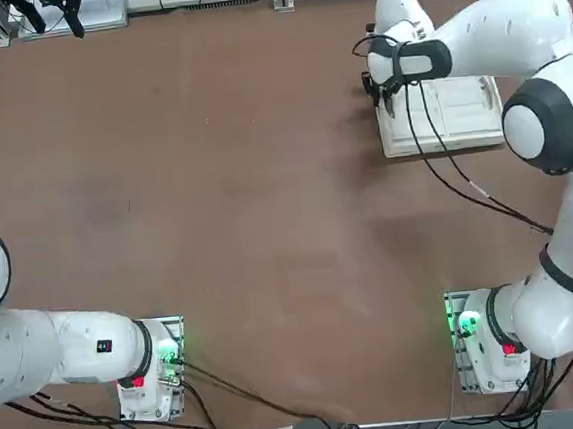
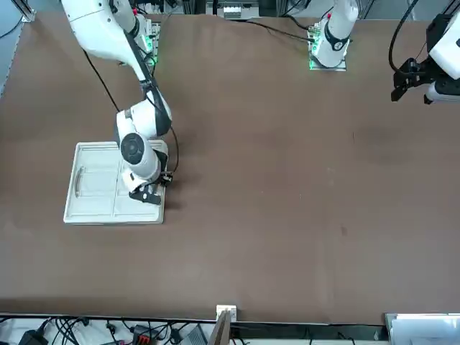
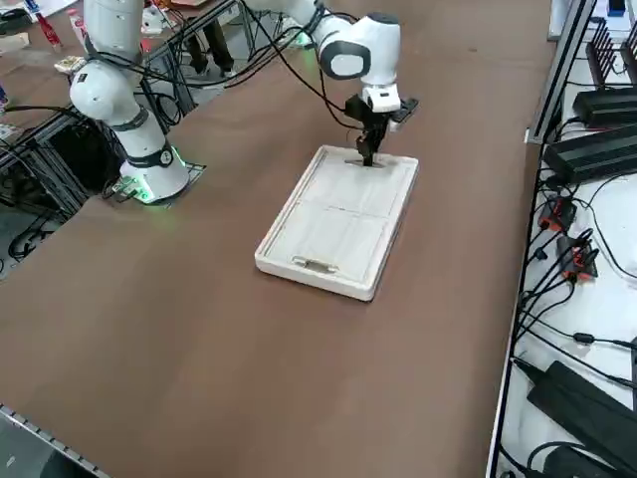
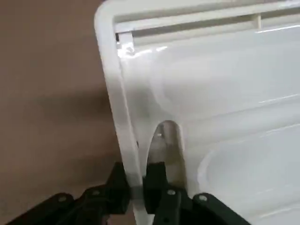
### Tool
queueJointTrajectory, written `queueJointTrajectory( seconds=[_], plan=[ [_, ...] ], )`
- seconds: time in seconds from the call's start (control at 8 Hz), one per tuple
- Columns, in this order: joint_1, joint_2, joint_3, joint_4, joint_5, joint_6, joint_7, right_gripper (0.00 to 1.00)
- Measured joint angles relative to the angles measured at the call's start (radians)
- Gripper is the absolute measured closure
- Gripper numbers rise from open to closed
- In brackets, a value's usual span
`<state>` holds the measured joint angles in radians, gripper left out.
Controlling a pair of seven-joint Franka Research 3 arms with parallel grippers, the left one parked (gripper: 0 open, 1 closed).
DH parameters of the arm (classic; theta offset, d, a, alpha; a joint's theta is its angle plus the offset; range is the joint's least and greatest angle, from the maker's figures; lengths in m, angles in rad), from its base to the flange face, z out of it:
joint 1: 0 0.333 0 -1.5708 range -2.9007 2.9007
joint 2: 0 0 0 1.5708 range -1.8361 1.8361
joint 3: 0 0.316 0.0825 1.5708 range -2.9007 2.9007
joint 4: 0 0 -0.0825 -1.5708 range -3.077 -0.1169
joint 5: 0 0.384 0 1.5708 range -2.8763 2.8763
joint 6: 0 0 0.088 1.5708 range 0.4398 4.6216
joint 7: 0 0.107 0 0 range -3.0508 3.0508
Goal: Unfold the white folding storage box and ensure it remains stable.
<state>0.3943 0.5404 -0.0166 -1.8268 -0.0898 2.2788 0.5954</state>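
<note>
White folding storage box (image 1: pixel 453 115) lies collapsed flat on the worktop (image 1: pixel 218 231), overhead. Side view: right gripper (image 3: pixel 368 154) stands at the box's short-end rim. Wrist view: jaws clamped on that rim, one finger (image 4: pixel 157 180) through the handle hole. Unfolding remains undone.

The white plastic folding storage box (image 1: pixel 455 111) lies collapsed flat on the brown counter (image 1: pixel 248 228), near its far right corner and well apart from the near edge. The right gripper (image 3: pixel 367 156) stands over the box's short end that faces the counter's middle, its black fingers (image 4: pixel 157 183) closed astride that end's rim, one inside at the handle hole, one outside.
</note>
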Motion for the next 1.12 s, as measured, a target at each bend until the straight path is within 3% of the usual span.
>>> queueJointTrajectory(
  seconds=[0.38, 1.12],
  plan=[
    [0.004, -0.023, 0.003, 0.089, -0.03, -0.164, 0.007, 0.81],
    [0.01, -0.068, 0.006, 0.176, -0.08, -0.312, 0.02, 0.81]
  ],
)
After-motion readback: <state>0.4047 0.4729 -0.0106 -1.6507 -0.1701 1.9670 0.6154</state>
